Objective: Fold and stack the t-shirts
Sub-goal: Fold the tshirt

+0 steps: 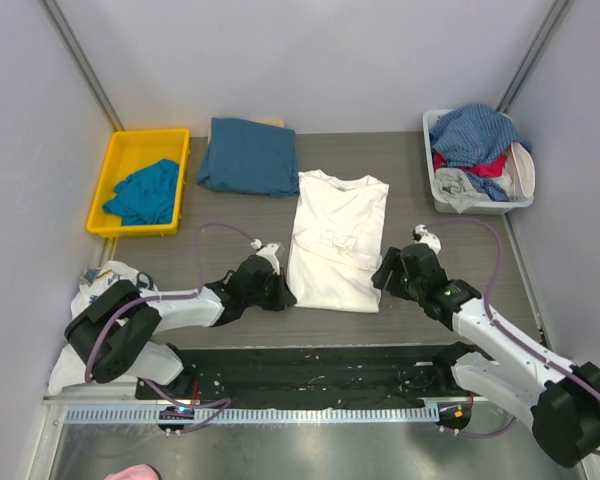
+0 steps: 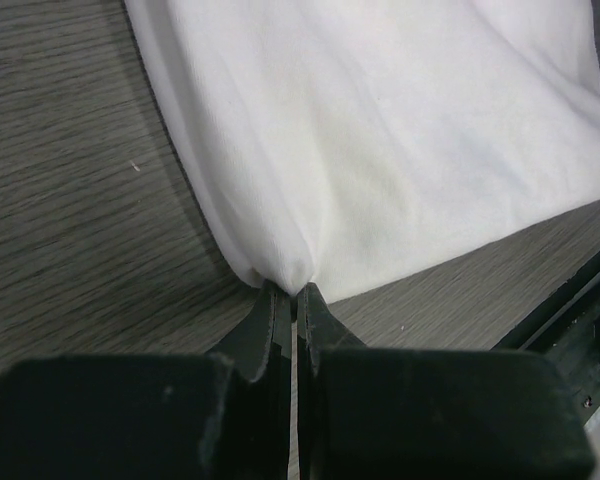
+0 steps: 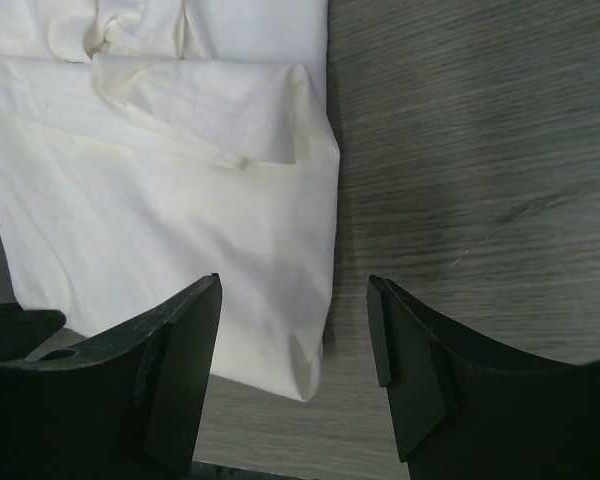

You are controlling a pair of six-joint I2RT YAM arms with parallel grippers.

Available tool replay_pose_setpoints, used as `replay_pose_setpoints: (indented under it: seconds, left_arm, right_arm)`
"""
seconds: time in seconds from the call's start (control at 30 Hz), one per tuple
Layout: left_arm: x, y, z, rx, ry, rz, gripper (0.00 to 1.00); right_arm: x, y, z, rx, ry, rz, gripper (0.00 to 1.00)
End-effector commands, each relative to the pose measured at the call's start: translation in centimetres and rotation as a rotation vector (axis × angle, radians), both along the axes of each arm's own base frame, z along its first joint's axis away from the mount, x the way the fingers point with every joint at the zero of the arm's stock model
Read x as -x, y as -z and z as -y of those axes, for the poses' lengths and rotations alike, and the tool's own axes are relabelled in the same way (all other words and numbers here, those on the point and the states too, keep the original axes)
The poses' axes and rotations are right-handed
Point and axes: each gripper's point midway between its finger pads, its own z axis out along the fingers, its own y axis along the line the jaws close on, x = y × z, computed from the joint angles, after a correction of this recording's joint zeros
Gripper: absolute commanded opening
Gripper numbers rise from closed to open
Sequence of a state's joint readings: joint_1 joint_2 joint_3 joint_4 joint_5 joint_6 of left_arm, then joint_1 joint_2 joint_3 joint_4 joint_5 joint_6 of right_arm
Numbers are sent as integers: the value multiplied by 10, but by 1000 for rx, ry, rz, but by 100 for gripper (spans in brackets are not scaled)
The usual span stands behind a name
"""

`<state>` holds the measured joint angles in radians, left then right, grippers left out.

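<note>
The white t-shirt [image 1: 335,240] lies in the middle of the table, folded lengthwise into a long strip with its collar at the far end. My left gripper [image 1: 285,298] is at the shirt's near left corner, and in the left wrist view that gripper [image 2: 295,290] is shut on a pinch of the white cloth [image 2: 400,130]. My right gripper [image 1: 385,275] stands open at the near right corner. In the right wrist view that gripper [image 3: 293,285] straddles the corner of the shirt [image 3: 160,200] without touching it. The dark blue t-shirt [image 1: 248,155] lies folded at the far left.
A yellow tray [image 1: 120,155] holding a teal cloth [image 1: 145,192] stands at the far left. A white basket [image 1: 432,180] piled with clothes sits at the far right. A white cloth bundle [image 1: 105,282] lies by the left arm. A black strip [image 1: 310,375] runs along the near table edge.
</note>
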<state>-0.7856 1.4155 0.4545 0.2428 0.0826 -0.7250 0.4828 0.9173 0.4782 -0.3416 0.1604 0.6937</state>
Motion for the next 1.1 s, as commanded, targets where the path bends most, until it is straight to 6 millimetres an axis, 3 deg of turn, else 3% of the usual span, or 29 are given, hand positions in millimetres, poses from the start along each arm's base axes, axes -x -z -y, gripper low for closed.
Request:
replay_pose_setpoints:
  seconds: [0.0, 0.37, 0.8, 1.07]
  left_arm:
    - [18, 32, -23, -130, 14, -79, 0]
    - [17, 30, -23, -135, 12, -74, 0]
    - [18, 31, -24, -135, 14, -78, 0]
    - [19, 32, -24, -131, 14, -76, 0]
  right_arm:
    - [14, -4, -3, -78, 26, -11, 68]
    - [40, 25, -12, -144, 6, -103, 63]
    - [46, 21, -23, -177, -24, -108, 59]
    - [51, 34, -28, -168, -46, -143, 53]
